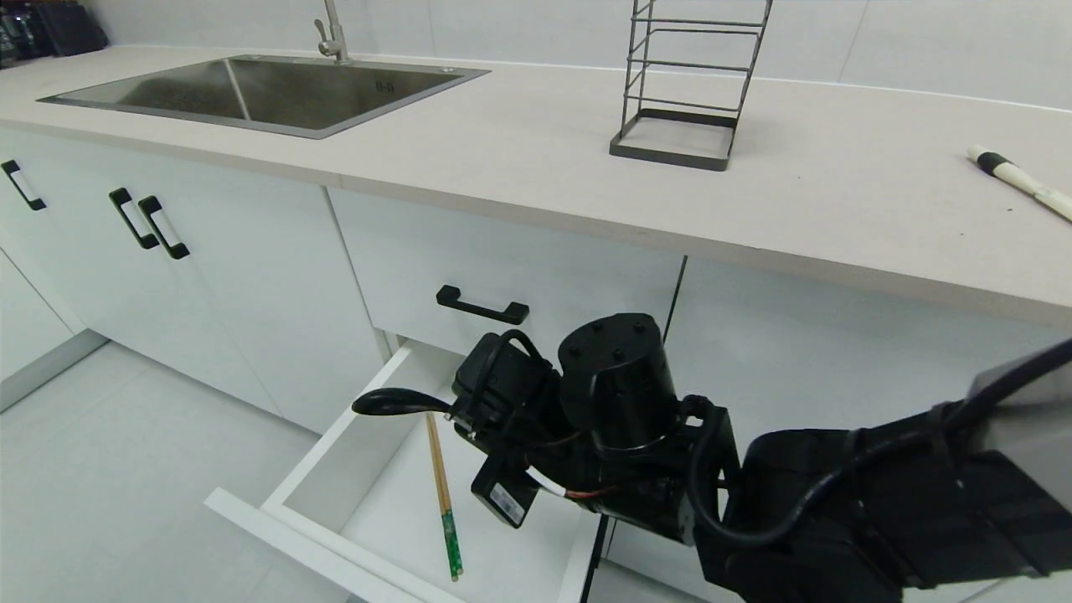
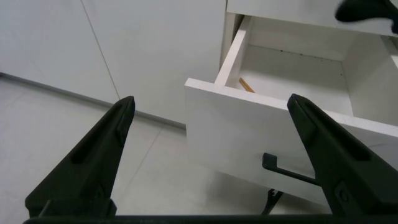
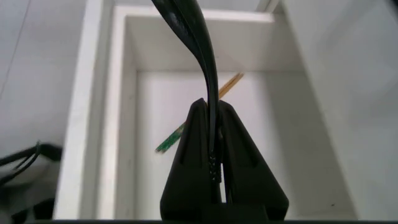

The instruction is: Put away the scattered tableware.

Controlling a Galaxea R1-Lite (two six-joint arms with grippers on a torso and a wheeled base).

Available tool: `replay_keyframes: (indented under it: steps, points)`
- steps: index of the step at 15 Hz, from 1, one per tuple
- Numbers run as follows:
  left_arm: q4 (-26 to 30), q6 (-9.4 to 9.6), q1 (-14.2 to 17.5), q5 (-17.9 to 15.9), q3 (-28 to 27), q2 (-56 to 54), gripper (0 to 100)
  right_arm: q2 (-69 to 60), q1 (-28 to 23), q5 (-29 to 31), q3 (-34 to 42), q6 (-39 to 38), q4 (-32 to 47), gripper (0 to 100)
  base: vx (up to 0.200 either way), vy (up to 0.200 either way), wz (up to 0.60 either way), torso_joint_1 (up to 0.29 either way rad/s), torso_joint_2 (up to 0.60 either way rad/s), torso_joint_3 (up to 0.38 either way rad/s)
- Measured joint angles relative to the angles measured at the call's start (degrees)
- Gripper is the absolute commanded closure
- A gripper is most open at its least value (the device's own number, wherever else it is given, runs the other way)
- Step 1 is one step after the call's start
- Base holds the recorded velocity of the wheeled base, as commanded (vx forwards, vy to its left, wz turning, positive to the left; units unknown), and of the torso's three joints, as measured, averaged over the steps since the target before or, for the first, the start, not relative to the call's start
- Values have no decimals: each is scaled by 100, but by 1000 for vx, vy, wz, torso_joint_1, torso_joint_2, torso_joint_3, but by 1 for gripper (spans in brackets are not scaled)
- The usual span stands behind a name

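One drawer (image 1: pixel 251 511) stands pulled out below the counter, its front panel nearest. Left gripper (image 2: pixel 210 102) sits outside that front panel, fingers spread wide, nothing between them, apart from the panel and its black handle (image 2: pixel 286 171). Pair of chopsticks (image 1: pixel 441 494) lies on the drawer floor, roughly along its length, green-tipped ends toward the front panel, wooden ends toward the back wall, closer to the left side wall than the right. Right gripper (image 1: pixel 456 412) hangs over the drawer toward its back half, fingers pressed onto the thin handle of a black spoon (image 1: pixel 398 403). The spoon is in the air above the chopsticks, not touching them, its bowl reaching toward the left side wall. Above the open drawer, a second drawer (image 1: pixel 502 276) is closed. Farther back on the countertop (image 1: pixel 837 209): an upright wire rack (image 1: pixel 687 84) mid-counter, a white utensil with a black band (image 1: pixel 1017 177) near the right edge, and a steel sink (image 1: pixel 268 88) with faucet (image 1: pixel 333 33) at the far left.
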State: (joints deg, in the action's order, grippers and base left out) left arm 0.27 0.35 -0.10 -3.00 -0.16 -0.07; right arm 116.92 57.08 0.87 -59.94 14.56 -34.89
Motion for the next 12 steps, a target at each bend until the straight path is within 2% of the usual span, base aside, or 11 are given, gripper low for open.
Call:
replay_keyframes:
  steps: [6, 9, 12]
  points:
    - [0, -2, 0, 0, 0, 0, 0, 898, -13, 66, -1034, -16, 497, 100, 0, 0, 0, 0, 0, 0]
    - [0, 0, 0, 0, 0, 0, 0, 1145, -138, 206, -1178, -22, 901, 100, 0, 0, 0, 0, 0, 0]
    - [0, 0, -1, 0, 0, 0, 0, 1304, -230, 250, -1291, -27, 917, 100, 0, 0, 0, 0, 0, 0]
